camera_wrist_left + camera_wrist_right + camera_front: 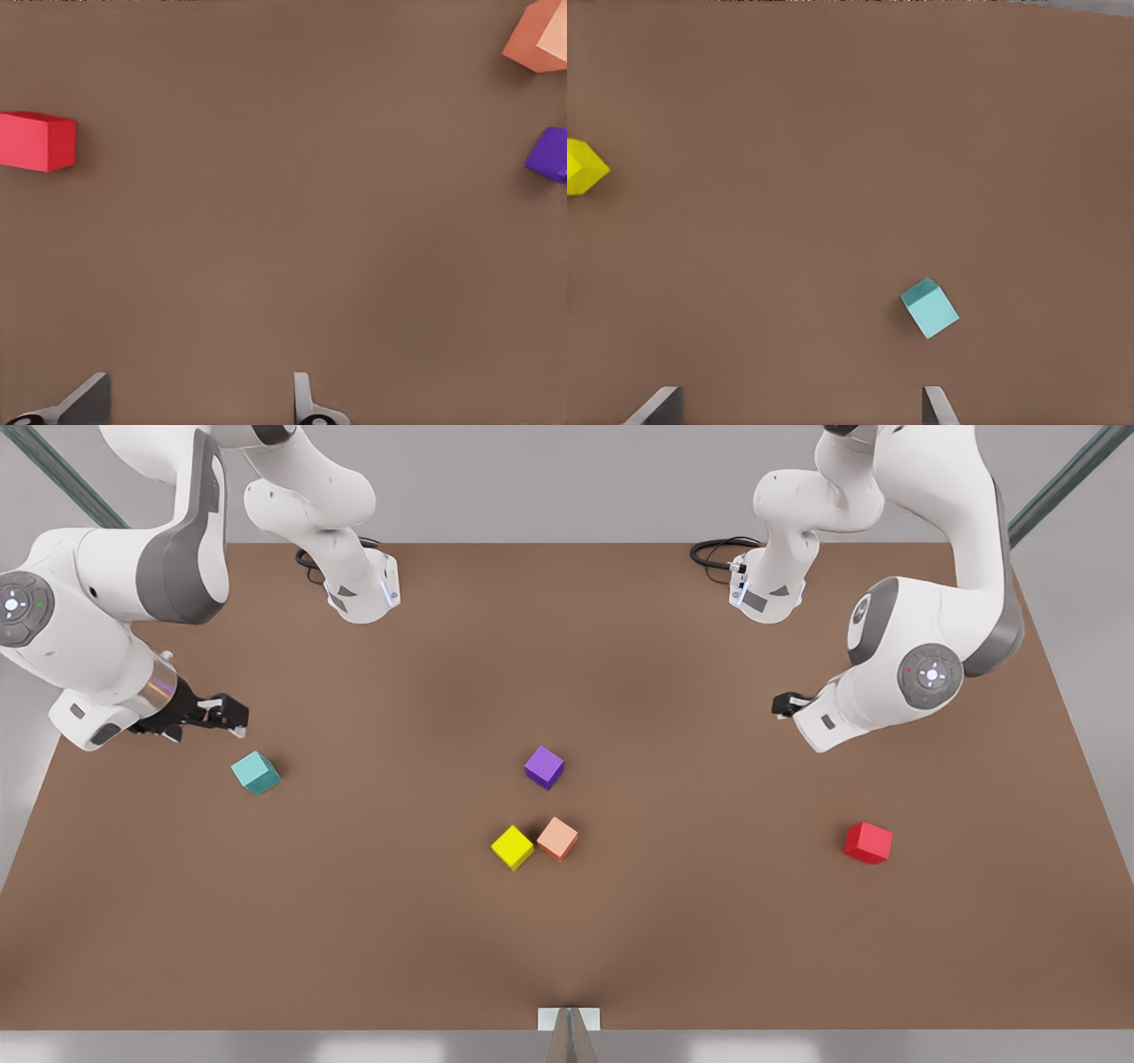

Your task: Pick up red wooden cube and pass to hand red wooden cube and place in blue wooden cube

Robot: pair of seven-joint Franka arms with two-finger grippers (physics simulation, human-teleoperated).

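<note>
Item: red wooden cube (867, 842), small, matte, plain-faced, resting flat on the brown table (620, 646) well to the front view's right of the purple cube (544, 767), which served as the centre mark. It looked light, rigid and not fragile, with little slip to its faces; a pinch across two opposite flat sides, squarely at mid-height, seemed the sound hold. Left gripper (199, 403), on the front view's right arm: fingers spread, holding nothing, hovering above the table farther back than the red cube and apart from it. Right gripper (802, 405), on the opposite arm: likewise spread and empty, waiting far to the purple cube's other side, just beside the blue wooden cube (256, 772). Yellow cube (512, 847) and salmon cube (557, 838): touching, just in front of the purple one.
</note>
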